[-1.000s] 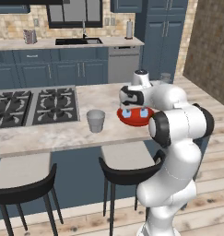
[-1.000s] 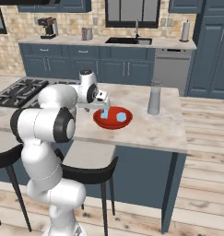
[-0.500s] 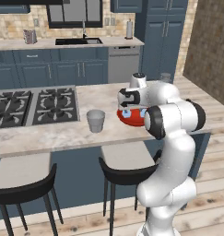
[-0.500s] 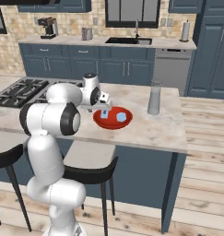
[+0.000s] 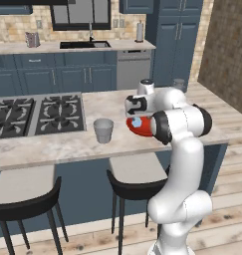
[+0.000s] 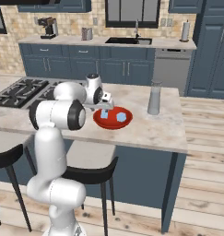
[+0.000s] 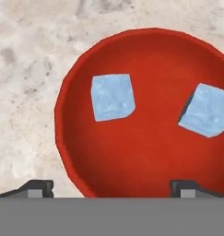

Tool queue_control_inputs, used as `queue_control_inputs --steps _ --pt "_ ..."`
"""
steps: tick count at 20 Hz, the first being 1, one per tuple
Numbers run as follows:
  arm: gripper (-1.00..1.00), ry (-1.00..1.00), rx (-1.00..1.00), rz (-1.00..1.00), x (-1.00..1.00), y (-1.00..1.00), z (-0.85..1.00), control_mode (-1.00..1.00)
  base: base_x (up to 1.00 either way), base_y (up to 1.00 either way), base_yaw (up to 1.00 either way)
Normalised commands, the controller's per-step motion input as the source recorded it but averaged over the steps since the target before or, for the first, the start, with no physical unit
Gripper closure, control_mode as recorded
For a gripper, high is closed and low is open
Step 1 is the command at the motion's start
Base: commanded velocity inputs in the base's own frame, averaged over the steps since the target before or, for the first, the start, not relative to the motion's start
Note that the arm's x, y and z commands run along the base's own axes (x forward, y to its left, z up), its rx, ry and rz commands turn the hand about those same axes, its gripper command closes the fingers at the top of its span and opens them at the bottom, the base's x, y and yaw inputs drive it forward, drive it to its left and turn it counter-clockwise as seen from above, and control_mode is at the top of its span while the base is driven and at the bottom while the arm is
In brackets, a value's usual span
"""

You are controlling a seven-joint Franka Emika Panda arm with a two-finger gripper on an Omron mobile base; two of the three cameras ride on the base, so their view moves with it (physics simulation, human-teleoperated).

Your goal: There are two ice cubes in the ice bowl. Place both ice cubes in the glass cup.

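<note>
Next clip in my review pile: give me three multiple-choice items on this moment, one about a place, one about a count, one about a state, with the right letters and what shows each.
1. Where are the pale-blue translucent ice cubes?
A. in the wide red round bowl
B. in the grey translucent tumbler
C. on the stove

2. How many ice cubes lie in the bowl?
A. one
B. two
C. three

3. How does the gripper stand?
A. shut on a cube
B. open, holding nothing
C. shut on the bowl's rim

Answers:
1. A: both ice cubes rest on the floor of the red bowl, while the grey tumbler stands apart on the marble counter.
2. B: the hand view shows two separate cubes, not touching.
3. B: the gripper hangs over the bowl with its fingers spread wide and nothing between them.
</note>
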Motion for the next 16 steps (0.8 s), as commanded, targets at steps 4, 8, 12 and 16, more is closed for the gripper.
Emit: queue_control_inputs --steps 4,8,12,16 --pt "-1.0 0.0 0.0 0.0 0.24 -0.03 -0.23 -1.0 0.0 0.0 0.0" --pt "-1.0 0.0 0.0 0.0 0.22 -0.01 -0.31 -1.0 0.0 0.0 0.0" --pt "-1.0 0.0 0.0 0.0 0.21 0.0 -0.26 -1.0 0.0 0.0 0.0" --pt "-1.0 0.0 0.0 0.0 0.25 0.0 -0.15 -1.0 0.0 0.0 0.0"
